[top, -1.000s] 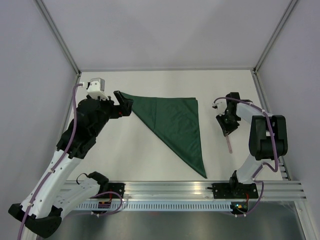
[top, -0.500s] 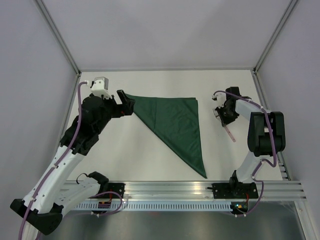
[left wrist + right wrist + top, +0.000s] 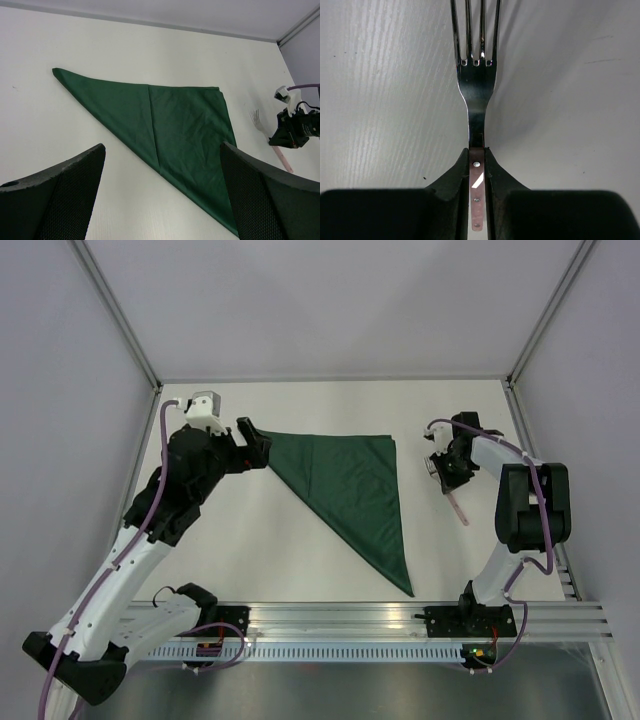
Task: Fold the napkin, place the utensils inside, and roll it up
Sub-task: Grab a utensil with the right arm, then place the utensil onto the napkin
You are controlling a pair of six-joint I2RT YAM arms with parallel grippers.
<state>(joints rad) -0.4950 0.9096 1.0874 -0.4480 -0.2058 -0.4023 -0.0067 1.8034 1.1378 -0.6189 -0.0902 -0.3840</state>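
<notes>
The dark green napkin (image 3: 350, 485) lies flat on the white table (image 3: 290, 560). It is folded into a triangle, with one long edge at the far side and one point toward the arms. The fork (image 3: 475, 95) is to the right of the napkin, well apart from it, with bare table between. The right end effector (image 3: 447, 478) is clenched on the fork's pink handle, just behind the metal neck. The left end effector (image 3: 258, 445) hangs at the napkin's left corner, fingers spread wide, grasping nothing.
</notes>
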